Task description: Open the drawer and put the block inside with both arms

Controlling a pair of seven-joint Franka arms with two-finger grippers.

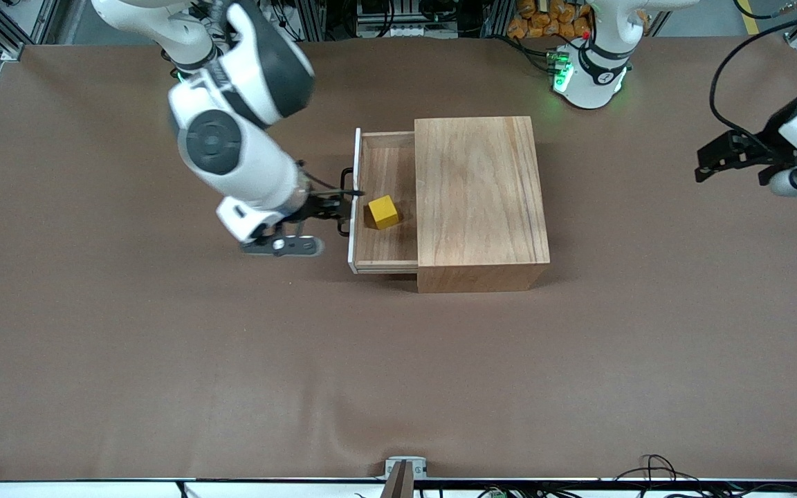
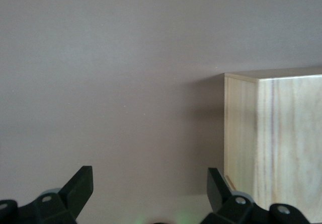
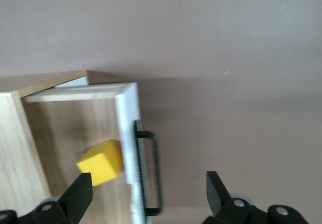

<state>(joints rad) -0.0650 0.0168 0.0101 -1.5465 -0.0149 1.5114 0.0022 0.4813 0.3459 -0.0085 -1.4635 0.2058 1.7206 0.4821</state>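
The right arm moved fast with its right gripper well above the drawer's black handle, fingers spread open, holding nothing. The left gripper moved, open, over bare table near its own end. The yellow block sat tilted inside the pulled-out drawer of the wooden box.

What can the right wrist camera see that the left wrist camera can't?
Only the right wrist view shows the yellow block lying in the open drawer, plus the drawer's black handle and the open right tool well above the drawer. Only the left wrist view shows the open left tool, holding nothing, over bare table. Both show the wooden box and the brown table.
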